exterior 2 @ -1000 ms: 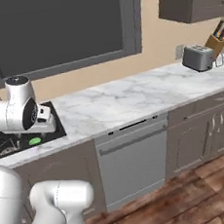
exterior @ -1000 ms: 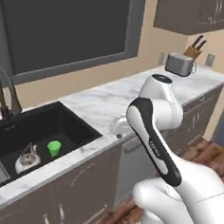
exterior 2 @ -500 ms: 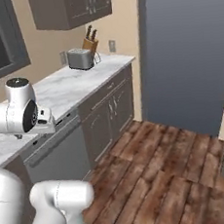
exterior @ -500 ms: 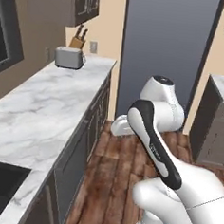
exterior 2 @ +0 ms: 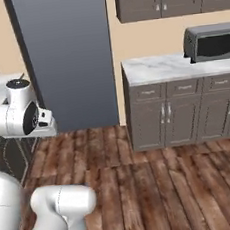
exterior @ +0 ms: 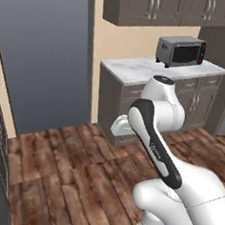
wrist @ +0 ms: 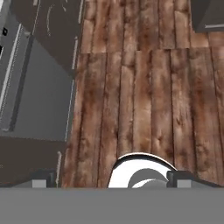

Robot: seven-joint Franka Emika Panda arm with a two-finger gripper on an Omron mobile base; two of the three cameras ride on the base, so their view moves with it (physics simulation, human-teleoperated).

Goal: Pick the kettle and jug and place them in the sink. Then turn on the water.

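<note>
My base turns away from the toaster counter, now a microwave (exterior: 181,51), wood floor (wrist: 144,87), my gripper (wrist: 111,181) wide open, holding nothing

floor (exterior: 72,164): brown wood planks | cabinets (exterior 2: 187,114): grey-brown | countertop (exterior 2: 167,67): white marble | microwave (exterior: 181,51): silver-grey

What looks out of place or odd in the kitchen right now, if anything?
Nothing stands out. The toaster oven sits squarely on its marble counter, cabinet doors are shut, and the wooden floor is bare of spills.
</note>
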